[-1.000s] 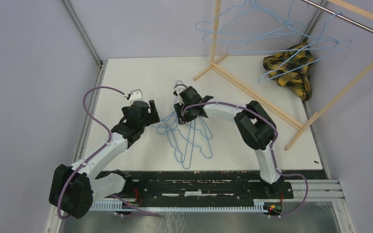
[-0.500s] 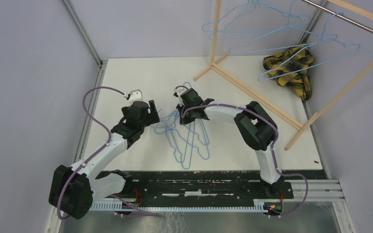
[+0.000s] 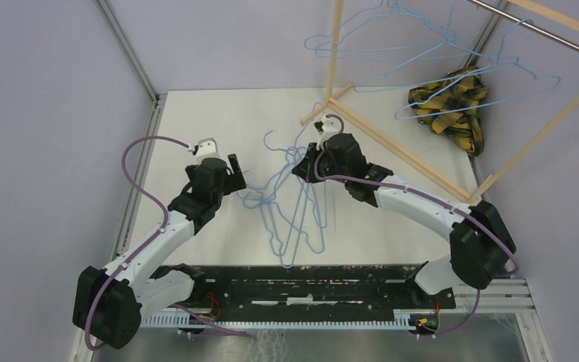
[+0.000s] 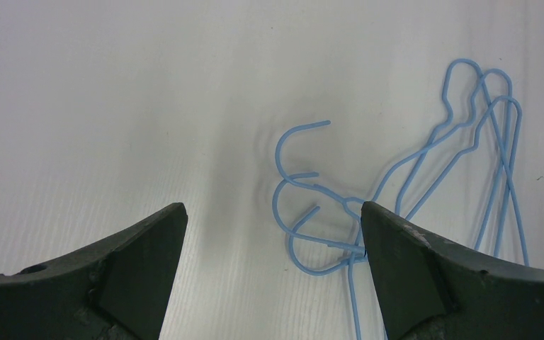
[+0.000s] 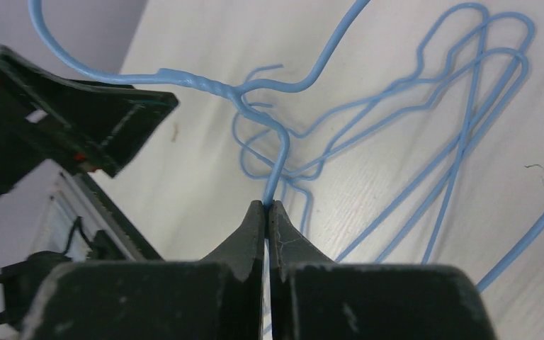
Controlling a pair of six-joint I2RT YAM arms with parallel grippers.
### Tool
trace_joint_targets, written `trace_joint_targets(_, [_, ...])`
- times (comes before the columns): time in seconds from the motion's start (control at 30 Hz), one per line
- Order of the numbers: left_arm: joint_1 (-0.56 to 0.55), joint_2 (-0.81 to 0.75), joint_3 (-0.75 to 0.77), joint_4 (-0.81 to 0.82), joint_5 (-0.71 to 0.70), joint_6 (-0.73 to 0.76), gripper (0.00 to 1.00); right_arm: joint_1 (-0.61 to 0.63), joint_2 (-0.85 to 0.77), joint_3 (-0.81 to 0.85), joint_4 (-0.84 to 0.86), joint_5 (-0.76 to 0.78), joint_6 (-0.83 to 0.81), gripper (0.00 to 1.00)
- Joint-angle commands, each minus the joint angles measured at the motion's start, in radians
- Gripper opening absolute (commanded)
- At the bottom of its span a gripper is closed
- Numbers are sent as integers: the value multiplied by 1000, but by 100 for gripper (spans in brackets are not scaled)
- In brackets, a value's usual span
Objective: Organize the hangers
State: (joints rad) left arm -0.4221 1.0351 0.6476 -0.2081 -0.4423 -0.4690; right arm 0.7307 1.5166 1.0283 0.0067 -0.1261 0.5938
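Hangers (image 3: 295,219) — thin light-blue wire, hooks overlapping, one in right gripper (image 5: 268,205)

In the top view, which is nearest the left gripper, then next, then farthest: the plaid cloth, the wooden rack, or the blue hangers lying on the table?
1. hangers on the table: just right of the left gripper.
2. wooden rack: farther, toward the back right.
3. plaid cloth: farthest, in the back right corner.
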Motion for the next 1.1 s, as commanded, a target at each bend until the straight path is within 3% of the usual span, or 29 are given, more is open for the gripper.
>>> trace_joint_targets(0.0, [2,-11,6,27,-10,-48,99,-3,-118,-42,91,-64,137,1])
trace_joint_targets(0.1, [3,6,10,33,3,-49,99,-1,-192,-32,52,-128,148,1])
trace_joint_targets(0.27, [2,19,5,46,9,-51,99,14,-309,103,-173,-211,36,1])
trace_joint_targets(0.43, [3,28,14,53,22,-53,99,15,-465,180,-252,-28,-4,1])
trace_joint_targets(0.8, [2,-2,35,19,36,-42,99,11,-497,94,-15,386,67,0])
trace_joint_targets(0.93, [3,-2,43,16,42,-40,99,-1,-465,91,86,454,41,1])
trace_joint_targets(1.07, [3,11,59,12,53,-35,99,-40,-396,151,157,424,46,1])
